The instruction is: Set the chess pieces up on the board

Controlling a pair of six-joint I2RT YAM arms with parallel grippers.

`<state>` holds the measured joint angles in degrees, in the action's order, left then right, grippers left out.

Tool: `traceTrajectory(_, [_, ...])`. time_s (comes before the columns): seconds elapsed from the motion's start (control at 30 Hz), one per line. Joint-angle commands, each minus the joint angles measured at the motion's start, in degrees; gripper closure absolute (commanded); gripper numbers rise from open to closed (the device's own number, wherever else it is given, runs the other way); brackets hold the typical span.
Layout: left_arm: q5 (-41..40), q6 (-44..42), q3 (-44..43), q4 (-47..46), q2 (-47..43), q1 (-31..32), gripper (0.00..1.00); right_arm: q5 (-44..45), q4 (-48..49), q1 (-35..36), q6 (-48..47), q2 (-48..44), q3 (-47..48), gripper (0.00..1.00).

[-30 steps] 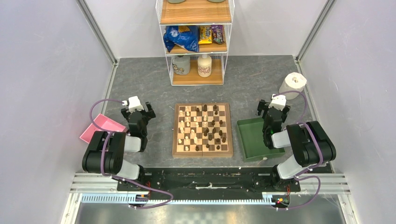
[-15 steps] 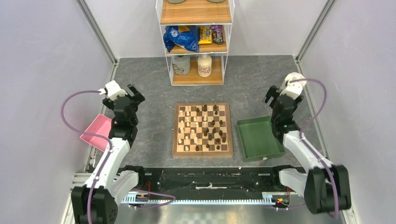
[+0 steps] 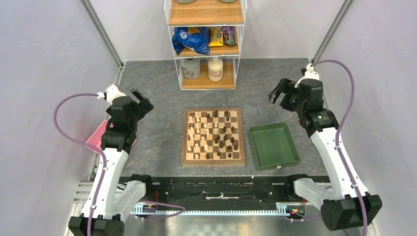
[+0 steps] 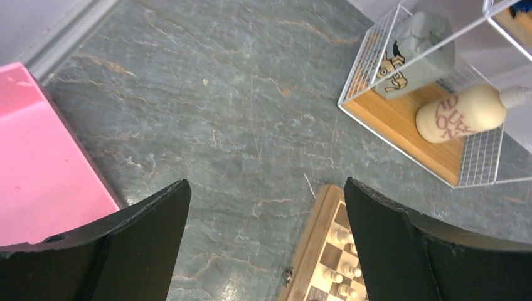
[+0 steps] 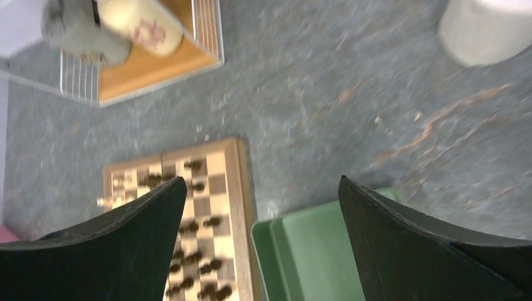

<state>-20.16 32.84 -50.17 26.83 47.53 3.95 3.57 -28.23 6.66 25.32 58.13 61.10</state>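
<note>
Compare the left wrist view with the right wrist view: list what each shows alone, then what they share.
Left wrist only: the pink tray in clear view. Right wrist only: the green tray and a white paper roll. Both: the board with chess pieces on it, the wire shelf holding a cream bottle and grey jar, the grey table, and open fingers.

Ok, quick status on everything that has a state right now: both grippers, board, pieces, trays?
Left gripper: open, empty, held in the air.
Right gripper: open, empty, held in the air.
Board: flat, unfolded, between the two trays.
Chess pieces: on the board, scattered across squares, not in starting rows.
Green tray: empty.
Pink tray: visible part empty.
</note>
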Motion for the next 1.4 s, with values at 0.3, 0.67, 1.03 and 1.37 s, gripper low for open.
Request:
traceTrajectory(0.3, [7.76, 0.08, -1.5, 0.9, 9.36, -0.03, 0.0, -2.84, -14.14, 13.28, -3.77, 7.71, 3.62, 0.01])
traceTrajectory(0.67, [10.86, -6.61, -4.8, -2.8, 13.85, -0.06, 0.0, 2.19, -11.83, 21.54, 1.05, 25.76, 11.27, 0.14])
traceTrajectory(1.03, [10.5, -6.34, -0.14, -0.01, 10.15, -0.07, 0.02, -1.42, -8.13, 23.53, 0.63, 33.85, 15.25, 0.28])
traceTrajectory(1.37, [9.58, -8.34, -1.3, 2.44, 6.49, -0.07, 0.02, -3.39, -7.69, 24.51, 5.3, 24.97, 1.0, 0.37])
